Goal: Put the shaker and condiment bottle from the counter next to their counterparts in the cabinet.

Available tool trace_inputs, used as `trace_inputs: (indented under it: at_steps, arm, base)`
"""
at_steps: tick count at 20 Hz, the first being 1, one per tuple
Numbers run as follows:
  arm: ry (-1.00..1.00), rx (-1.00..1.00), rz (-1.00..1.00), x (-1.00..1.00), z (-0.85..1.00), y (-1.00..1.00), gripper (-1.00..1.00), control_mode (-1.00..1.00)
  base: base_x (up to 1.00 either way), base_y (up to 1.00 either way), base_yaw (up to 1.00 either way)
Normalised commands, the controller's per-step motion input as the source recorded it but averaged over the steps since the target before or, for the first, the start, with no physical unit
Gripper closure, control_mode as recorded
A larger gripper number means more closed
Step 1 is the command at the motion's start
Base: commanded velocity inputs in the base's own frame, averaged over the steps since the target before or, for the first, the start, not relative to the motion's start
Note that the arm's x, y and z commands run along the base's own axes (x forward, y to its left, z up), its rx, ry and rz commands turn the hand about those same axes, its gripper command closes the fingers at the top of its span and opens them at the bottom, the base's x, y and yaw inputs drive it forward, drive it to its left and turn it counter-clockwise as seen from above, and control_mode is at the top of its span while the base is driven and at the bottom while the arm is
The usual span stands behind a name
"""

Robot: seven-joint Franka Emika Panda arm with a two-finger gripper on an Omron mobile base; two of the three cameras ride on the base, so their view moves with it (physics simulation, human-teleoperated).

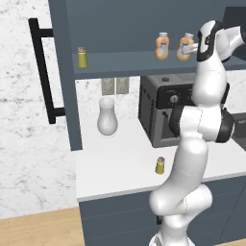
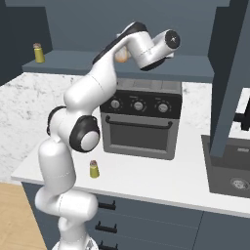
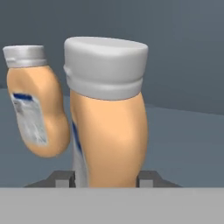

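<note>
Pincer: the pincer (image 3: 105, 179) is clamped on the lower body of the condiment bottle (image 3: 109, 127), one dark finger at each side of it, up at the level of the cabinet shelf.

Held bottle: orange, pale grey cap on top. Its long axis runs from the pincer up to the cap, so it stands roughly upright; from the left base view it seems to lean slightly, though the arm hides part of it.

Why held so: a low grip leaves the base and cap clear, which should let the bottle be set down on its base beside its twin.

Twin bottle: the second orange bottle (image 1: 162, 46) stands on the shelf (image 1: 120, 62) just beside the held one, cap up, white label facing out.

Shelf shaker: a yellow-green shaker (image 1: 82, 57) stands upright at the shelf's left end, well apart from the bottles.

Table shaker: the other shaker (image 1: 160, 165) stands upright on the white table (image 1: 115, 163), in front of the black toaster oven (image 2: 139, 124). It is not yet moved.

Other: a white vase (image 1: 107, 116) stands at the back of the table.
</note>
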Motion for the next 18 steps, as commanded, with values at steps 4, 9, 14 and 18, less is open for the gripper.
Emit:
trace_inputs:
  at_steps: [4,9,14,18]
  arm:
    - [-0.01,0.0,0.0,0.37,-0.23,0.0,1.0,-1.0]
    - [0.0,0.0,0.01,0.39,-0.2,0.0,1.0,-1.0]
    - [0.0,0.0,0.02,0.34,-0.25,0.0,1.0,-1.0]
    - [0.0,0.0,0.04,0.39,-0.28,0.0,1.0,-1.0]
  base:
    - [0.0,0.0,0.0]
    - [0.0,0.0,0.0]
    - [0.0,0.0,0.0]
    - [0.0,0.0,0.0]
